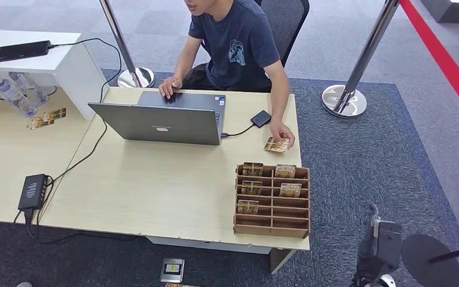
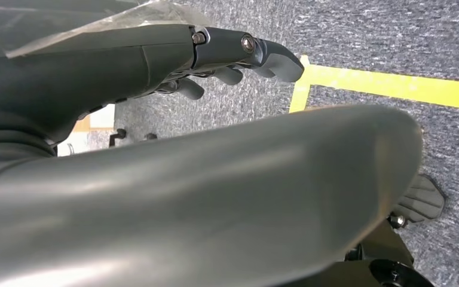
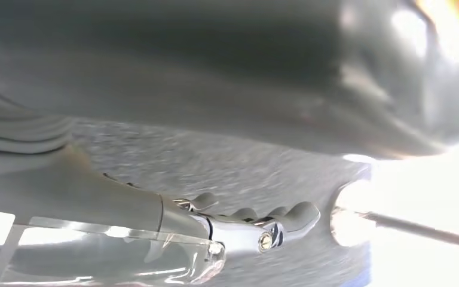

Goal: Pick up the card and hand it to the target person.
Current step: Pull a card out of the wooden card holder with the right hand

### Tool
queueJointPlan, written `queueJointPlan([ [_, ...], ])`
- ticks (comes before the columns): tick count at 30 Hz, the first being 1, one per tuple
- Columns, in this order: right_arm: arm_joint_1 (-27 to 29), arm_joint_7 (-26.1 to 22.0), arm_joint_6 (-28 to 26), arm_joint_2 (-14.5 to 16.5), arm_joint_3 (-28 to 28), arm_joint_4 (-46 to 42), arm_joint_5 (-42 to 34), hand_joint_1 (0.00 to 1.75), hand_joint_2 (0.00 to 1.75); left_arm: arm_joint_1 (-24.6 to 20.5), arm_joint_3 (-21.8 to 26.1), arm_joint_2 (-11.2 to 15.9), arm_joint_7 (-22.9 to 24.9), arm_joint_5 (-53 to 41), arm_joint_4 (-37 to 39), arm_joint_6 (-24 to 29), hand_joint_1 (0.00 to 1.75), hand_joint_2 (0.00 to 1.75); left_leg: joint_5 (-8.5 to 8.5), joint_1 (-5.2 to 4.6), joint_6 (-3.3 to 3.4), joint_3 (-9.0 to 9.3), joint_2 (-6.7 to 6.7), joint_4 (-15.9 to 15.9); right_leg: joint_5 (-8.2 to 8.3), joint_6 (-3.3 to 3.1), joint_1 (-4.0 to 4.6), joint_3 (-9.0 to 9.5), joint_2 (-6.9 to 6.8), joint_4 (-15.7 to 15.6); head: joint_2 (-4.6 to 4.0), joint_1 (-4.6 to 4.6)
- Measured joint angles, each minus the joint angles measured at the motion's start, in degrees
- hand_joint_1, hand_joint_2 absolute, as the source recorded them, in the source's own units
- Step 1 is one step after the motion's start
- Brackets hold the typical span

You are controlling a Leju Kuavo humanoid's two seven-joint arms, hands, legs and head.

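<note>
A wooden card rack (image 1: 272,218) stands at the table's near right corner, with several gold-patterned cards (image 1: 251,187) upright in its slots. Just beyond it, another card (image 1: 274,144) lies on the table under the hand (image 1: 283,135) of a seated person in a dark blue T-shirt (image 1: 239,48). My right arm (image 1: 379,244) hangs low, right of the table and clear of the rack. My right hand (image 3: 257,224) is over grey carpet with its fingers stretched out and nothing in them. My left hand (image 2: 239,57) also hangs over carpet, fingers apart, holding nothing.
A grey laptop (image 1: 155,122) faces the person, with a black box (image 1: 260,118) cabled to it. A power adapter (image 1: 33,191) sits at the table's left edge. Bottles (image 1: 15,95) and two cards (image 1: 46,117) lie on the left table. Stanchion bases (image 1: 343,100) stand behind.
</note>
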Motion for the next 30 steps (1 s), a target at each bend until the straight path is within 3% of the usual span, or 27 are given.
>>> queueJointPlan([
  [6, -0.31, 1.14, -0.03, 1.16, 7.35, -8.98, 3.75, 0.0, 0.0, 0.0, 0.33, -0.11, -0.2, -0.84, 0.03, -0.07, 0.0, 0.0, 0.0, 0.0, 0.0, -0.02, 0.0, 0.0, 0.0, 0.0, 0.01, -0.01, 0.0, 0.02, 0.0, 0.01],
  [10, -1.14, 2.01, -0.8, 1.56, 11.8, -12.95, 7.01, 0.0, 1.75, -0.04, 0.33, -0.11, -0.43, -1.52, 0.03, -0.22, 0.0, 0.0, 0.01, 0.0, 0.01, 0.0, 0.02, 0.0, 0.01, -0.02, 0.01, -0.02, 0.0, 0.03, 0.0, -0.01],
  [17, -2.54, 3.79, -3.48, 1.74, 17.94, -17.25, 14.02, 0.0, 1.75, -0.17, 0.33, -0.11, -1.26, -2.24, 0.02, -0.46, 0.0, 0.0, 0.04, -0.01, 0.04, -0.01, 0.03, 0.0, 0.04, -0.05, 0.01, -0.02, -0.01, 0.04, 0.0, 0.0],
  [30, -2.43, 11.1, -12.38, -0.28, 27.74, -23.56, 37.56, 0.0, 1.75, -0.34, 0.33, 0.09, -2.54, -3.64, 0.02, -1.44, 0.0, 0.0, 0.04, -0.01, 0.04, -0.01, 0.03, 0.0, 0.04, -0.05, 0.01, -0.04, -0.01, 0.03, 0.0, -0.01],
])
